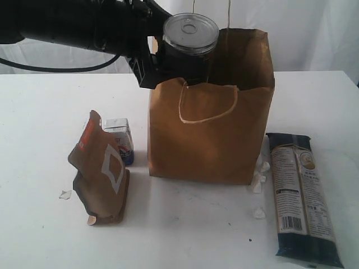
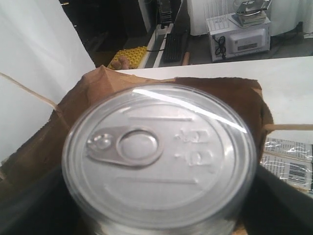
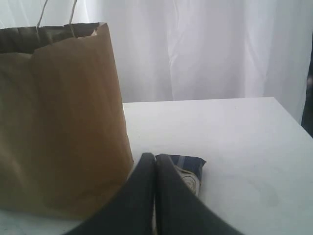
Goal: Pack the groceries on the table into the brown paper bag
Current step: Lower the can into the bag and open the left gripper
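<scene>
My left gripper [image 1: 168, 59] is shut on the small tin can [image 1: 190, 32], holding it upright just above the open mouth of the brown paper bag [image 1: 210, 134]. In the left wrist view the can's pull-tab lid [image 2: 159, 156] fills the frame, with the bag's rim [image 2: 49, 142] behind it. On the table [image 1: 45, 112], left of the bag, the brown foil pouch [image 1: 101, 168] stands in front of the small white-blue carton [image 1: 120, 137]. The long dark pasta packet [image 1: 300, 196] lies to the bag's right. My right gripper [image 3: 155, 164] is shut and empty, held well above the table, out of the exterior view.
Small white flakes [image 1: 259, 179] lie at the bag's right foot and one flake [image 1: 65, 194] lies left of the pouch. A white curtain hangs behind the table. The bag's cord handles [image 1: 207, 103] droop on its front and rise at the back.
</scene>
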